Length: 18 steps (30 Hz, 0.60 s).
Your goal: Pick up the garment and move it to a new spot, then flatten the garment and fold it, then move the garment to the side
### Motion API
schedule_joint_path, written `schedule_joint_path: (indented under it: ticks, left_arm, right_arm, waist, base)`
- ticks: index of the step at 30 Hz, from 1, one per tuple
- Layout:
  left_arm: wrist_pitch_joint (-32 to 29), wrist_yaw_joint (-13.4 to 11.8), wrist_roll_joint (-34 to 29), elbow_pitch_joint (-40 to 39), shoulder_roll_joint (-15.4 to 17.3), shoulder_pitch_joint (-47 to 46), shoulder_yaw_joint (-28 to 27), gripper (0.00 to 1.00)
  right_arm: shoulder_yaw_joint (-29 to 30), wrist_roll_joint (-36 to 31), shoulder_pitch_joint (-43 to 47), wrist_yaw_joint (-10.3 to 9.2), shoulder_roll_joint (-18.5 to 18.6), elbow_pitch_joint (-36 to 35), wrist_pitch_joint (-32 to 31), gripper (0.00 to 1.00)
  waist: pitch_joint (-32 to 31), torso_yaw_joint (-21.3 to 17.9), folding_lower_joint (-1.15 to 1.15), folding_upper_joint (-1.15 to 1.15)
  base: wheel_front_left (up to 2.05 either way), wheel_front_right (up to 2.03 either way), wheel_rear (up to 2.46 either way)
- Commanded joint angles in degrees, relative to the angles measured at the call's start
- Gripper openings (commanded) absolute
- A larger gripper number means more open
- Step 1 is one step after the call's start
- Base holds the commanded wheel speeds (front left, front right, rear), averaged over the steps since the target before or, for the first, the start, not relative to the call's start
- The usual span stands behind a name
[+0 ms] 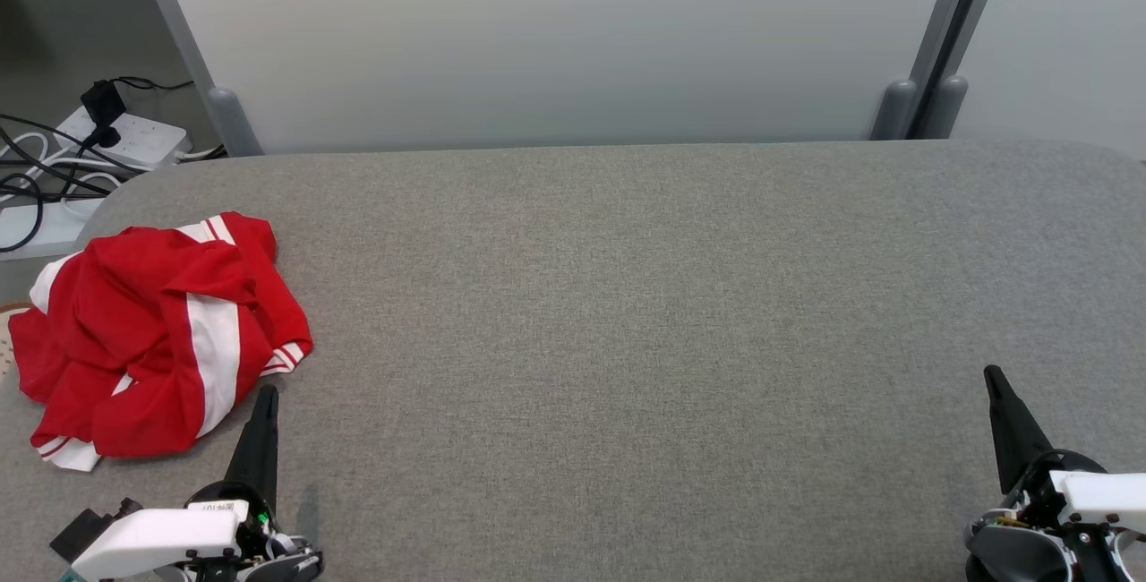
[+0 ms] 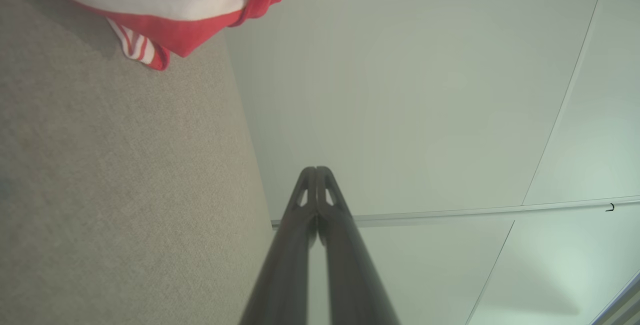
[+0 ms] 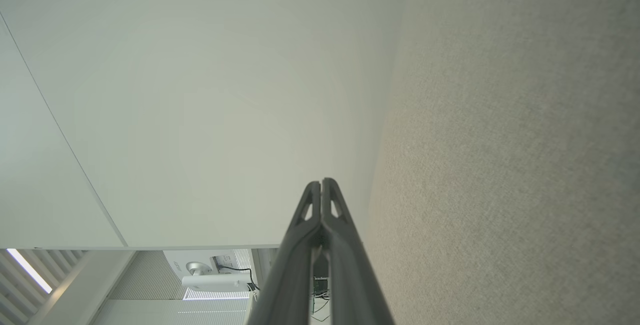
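From the head view we count one garment [image 1: 152, 322], a red top with broad white bands and thin red-and-white striped hems, crumpled in a loose heap at the left end of the grey cloth-covered bench [image 1: 627, 313]. The left jaws sit near and just right of the heap, their dark fingers [image 1: 260, 439] pressed together, the tip raised well above the bench and not touching the cloth. The right jaws are at the near right, well apart from the garment, fingers [image 1: 1007, 425] likewise together and holding nothing. One white power strip [image 1: 125, 136] with dark cables lies beyond the far left corner. In the left wrist view we see the same single garment [image 2: 200, 35], a white band edged in red with one striped hem [image 2: 140, 50] resting on the bench [image 2: 125, 190]; the two fingers [image 2: 300, 225] meet at their tips, empty. In the right wrist view two fingers [image 3: 345, 235] are closed tip to tip over the bench [image 3: 500, 165].
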<state>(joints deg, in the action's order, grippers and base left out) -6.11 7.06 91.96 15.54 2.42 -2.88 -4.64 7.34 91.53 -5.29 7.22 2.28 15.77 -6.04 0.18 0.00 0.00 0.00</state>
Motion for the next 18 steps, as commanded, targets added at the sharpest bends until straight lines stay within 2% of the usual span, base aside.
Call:
schedule_joint_path:
  ticks: [1,18]
  left_arm:
    - [-0.36,0.43,0.21,-1.50,0.45,-3.31,-1.87,0.00]
    - [-0.36,0.43,0.22,-1.50,0.45,-3.31,-1.87,0.00]
  right_arm:
    - [-0.84,0.64,-0.90,0.26,0.60,-1.75,-0.44,0.00]
    - [-0.84,0.64,-0.90,0.26,0.60,-1.75,-0.44,0.00]
  waist:
    - [0.00,0.00,0.00,0.00]
    - [0.00,0.00,0.00,0.00]
  base:
    - [0.00,0.00,0.00]
    - [0.00,0.00,0.00]
